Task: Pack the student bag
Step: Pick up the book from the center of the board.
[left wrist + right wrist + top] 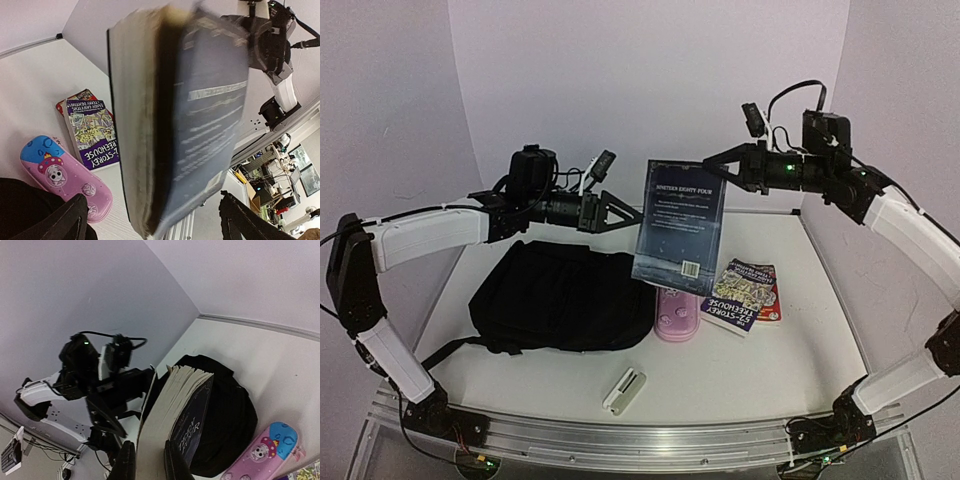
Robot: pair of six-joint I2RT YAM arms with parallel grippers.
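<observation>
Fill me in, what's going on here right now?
The right gripper is shut on a dark blue book, holding it upright in the air above the table. The left gripper has its fingers open beside the book's edge, possibly for a handover. The student bag lies on the table below the left arm. A pink pencil case, stacked paperbacks and a small white item sit on the table, unpacked.
</observation>
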